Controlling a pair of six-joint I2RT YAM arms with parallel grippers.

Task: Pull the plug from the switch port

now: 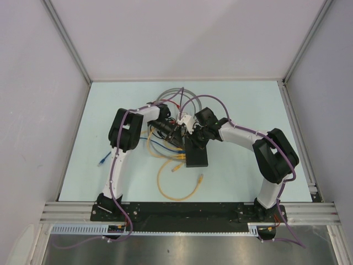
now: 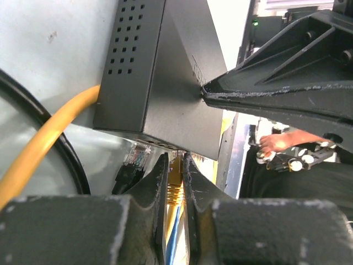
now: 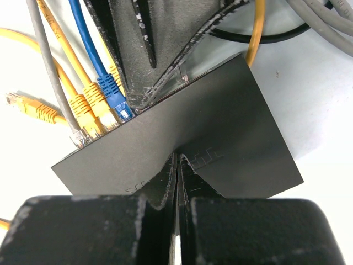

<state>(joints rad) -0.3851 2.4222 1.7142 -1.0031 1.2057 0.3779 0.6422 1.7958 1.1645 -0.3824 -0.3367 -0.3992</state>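
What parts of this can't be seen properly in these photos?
Top view: the switch sockets sit under the arms, plugs too small.
Left wrist view: the left gripper hides the socket of the plug it pinches.
Right wrist view: the switch's top hides its sockets; the right gripper covers its near edge.

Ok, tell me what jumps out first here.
A black switch sits mid-table in a tangle of yellow, blue and grey cables. The left gripper pinches a yellow plug at its port edge; the right gripper presses shut fingertips onto its top.
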